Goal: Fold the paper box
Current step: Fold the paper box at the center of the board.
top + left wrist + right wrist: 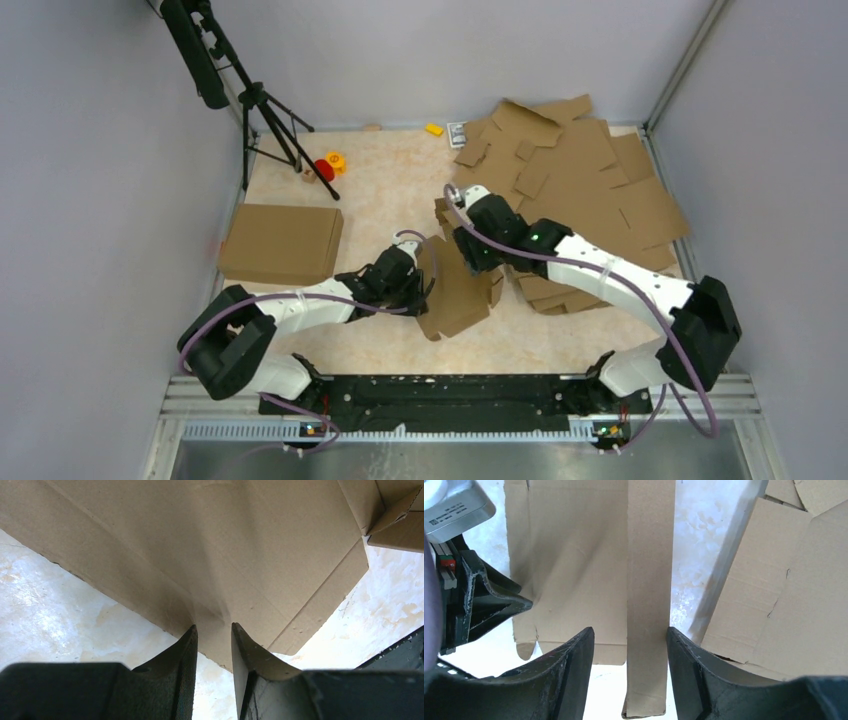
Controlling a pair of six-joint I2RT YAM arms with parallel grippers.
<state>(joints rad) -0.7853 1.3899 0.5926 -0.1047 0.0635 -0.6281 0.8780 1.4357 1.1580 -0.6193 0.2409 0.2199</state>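
The paper box [462, 296] is a brown cardboard blank lying partly folded at the table's middle, between my two grippers. My left gripper [420, 286] meets it from the left. In the left wrist view its fingertips [191, 633] rest against the face of a wide panel [225, 555], with the jaws a little apart and nothing between them. My right gripper [466, 262] hangs over the box's far side. In the right wrist view its jaws stand open around an upright narrow flap [649, 605], which lies along the right finger [676, 650] and clear of the left one.
A folded brown box [280, 243] sits at the left. A pile of flat cardboard blanks [590, 190] covers the back right and shows beside the flap [784, 590]. A black tripod [270, 120] and small red [325, 168] and yellow [434, 129] items stand at the back.
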